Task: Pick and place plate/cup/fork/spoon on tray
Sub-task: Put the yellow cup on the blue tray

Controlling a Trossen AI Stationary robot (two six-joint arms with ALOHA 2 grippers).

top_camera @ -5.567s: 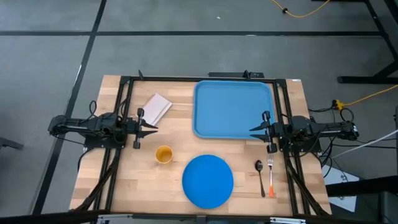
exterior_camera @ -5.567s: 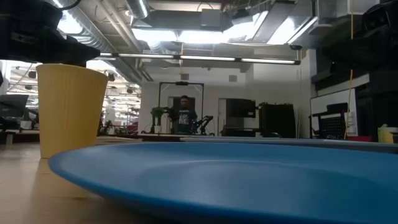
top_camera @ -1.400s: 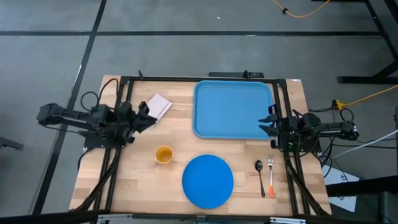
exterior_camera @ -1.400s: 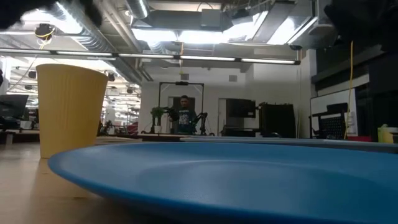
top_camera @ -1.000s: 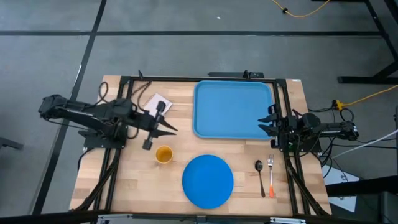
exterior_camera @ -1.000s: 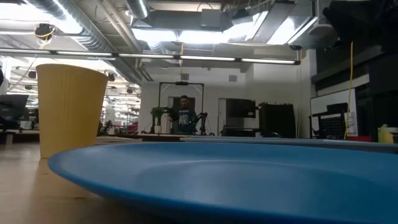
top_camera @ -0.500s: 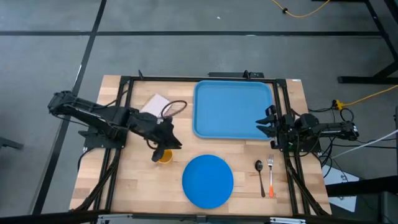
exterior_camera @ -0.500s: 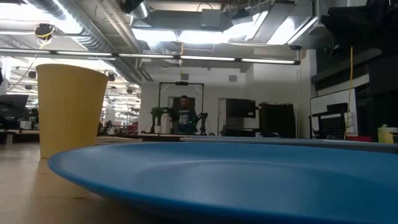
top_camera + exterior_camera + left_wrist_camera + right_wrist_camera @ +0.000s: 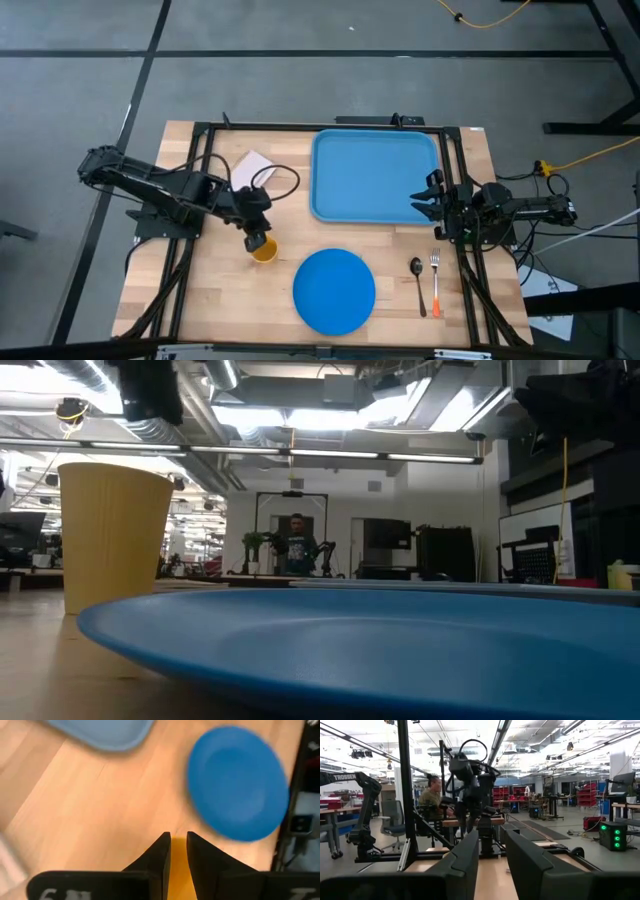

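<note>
— Above the cup (image 9: 264, 250), near the table's (image 9: 200, 290) left middle, hangs the left gripper (image 9: 256, 238). A second ago it was well to the left of the cup and higher up the table; half a second ago it was almost there; now it points down onto the cup's rim.

— Are its fingers closed on the cup?

— Not yet. The left wrist view shows the two dark fingers (image 9: 155, 857) close together, with only a narrow strip of the yellow cup between them. Both fingers are still above the rim, and neither touches the wall yet.

— And the other things?

— They have not moved. The plate (image 9: 334, 290) lies flat on the table, just to the right of the cup and in front of the tray (image 9: 373, 176). The spoon (image 9: 418, 282) and the fork (image 9: 436, 280) lie side by side further right. The tray holds nothing yet.

— What does the right arm do?

— It waits at the right edge of the table, its gripper (image 9: 430, 200) just beside the tray's right rim. Its fingers stand a little apart and hold nothing.

— So how far is the task?

— Only at the beginning, it seems. The gripper must still come down to the cup, and the step after that is probably to close on the rim and lift. A thin wall held by one side can tip, so the grip must be firm.
</note>
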